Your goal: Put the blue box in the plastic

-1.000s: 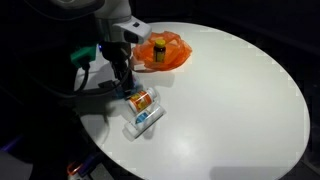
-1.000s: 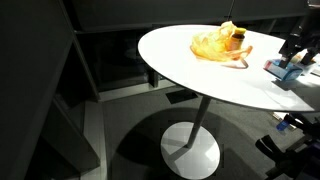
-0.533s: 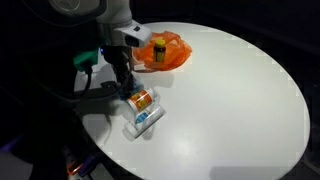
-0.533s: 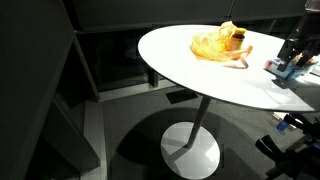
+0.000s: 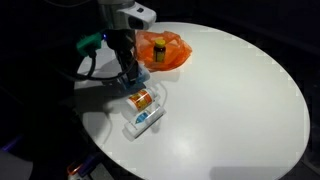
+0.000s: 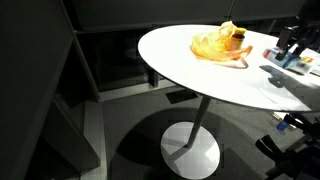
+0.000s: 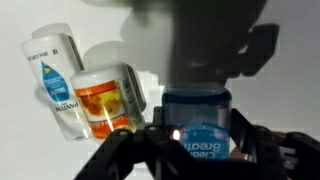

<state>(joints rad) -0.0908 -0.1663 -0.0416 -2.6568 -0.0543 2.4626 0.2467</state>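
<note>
The blue box point(image 7: 196, 120) with white lettering sits between my gripper's point(image 7: 197, 142) black fingers, which are shut on its two sides. In an exterior view the gripper point(image 5: 128, 78) hangs just above the table's near-left part, the box held a little off the surface. From the opposite side the blue box point(image 6: 287, 57) shows at the far right under the gripper point(image 6: 291, 48). The plastic, an orange crumpled bag point(image 5: 165, 50) holding a dark bottle with a yellow cap, lies at the back of the round white table point(image 5: 230, 90). The same bag point(image 6: 220, 42) shows in both exterior views.
An orange pill bottle point(image 5: 143, 100) and a white bottle with a blue label point(image 5: 146, 119) lie on their sides just below the gripper; the wrist view shows the pill bottle point(image 7: 105, 100) and white bottle point(image 7: 55, 75) to the left of the box. The table edge is close by.
The jaws went from open to shut on the blue box. The arm has risen a little, lifting the box off the table.
</note>
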